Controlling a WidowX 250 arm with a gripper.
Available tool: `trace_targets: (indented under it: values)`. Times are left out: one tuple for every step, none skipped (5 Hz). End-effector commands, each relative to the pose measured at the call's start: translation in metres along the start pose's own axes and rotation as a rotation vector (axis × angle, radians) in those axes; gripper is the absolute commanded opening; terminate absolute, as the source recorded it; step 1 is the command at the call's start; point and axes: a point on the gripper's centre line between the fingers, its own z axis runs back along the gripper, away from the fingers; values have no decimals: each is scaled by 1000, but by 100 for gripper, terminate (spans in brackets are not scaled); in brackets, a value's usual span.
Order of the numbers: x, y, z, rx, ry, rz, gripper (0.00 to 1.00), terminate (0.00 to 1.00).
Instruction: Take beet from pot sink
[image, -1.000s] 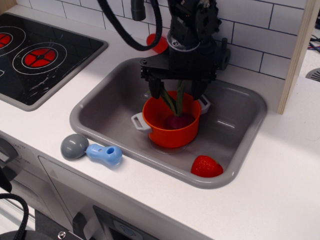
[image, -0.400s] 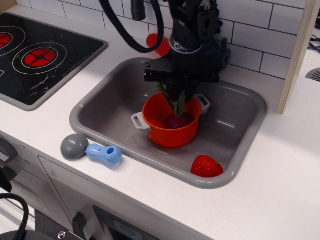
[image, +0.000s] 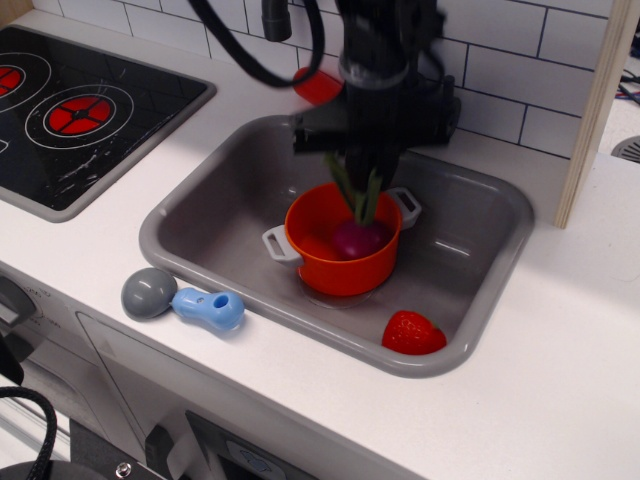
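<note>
The orange pot (image: 342, 262) with light grey side handles stands in the middle of the grey sink (image: 215, 275). The dark magenta beet (image: 358, 239) is still inside the pot, below the rim, its green leaves (image: 360, 190) rising into my black gripper (image: 362, 165). The gripper is directly above the pot, blurred by motion, and shut on the leaves. Its fingertips are hard to make out.
A red strawberry (image: 411, 334) lies in the sink's front right corner. A grey and blue toy (image: 183, 301) lies on the counter in front of the sink. A black stove top (image: 80, 110) is at the left. A long red toy (image: 318, 86) sits behind the sink by the tiled wall.
The gripper closed on the beet's leaves and has started to rise. The beet has barely moved and is still inside the pot, below the rim.
</note>
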Motion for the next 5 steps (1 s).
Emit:
trace_targets:
  values:
    - [15, 32, 61, -105, -36, 2, 0, 0]
    - [17, 63, 60, -57, -19, -47, 0, 0]
    - [22, 86, 52, -24, 18, -96, 0, 0]
    - [25, 104, 42, 3, 31, -133, 0, 0]
    - [21, 115, 30, 31, 11, -174, 0, 0]
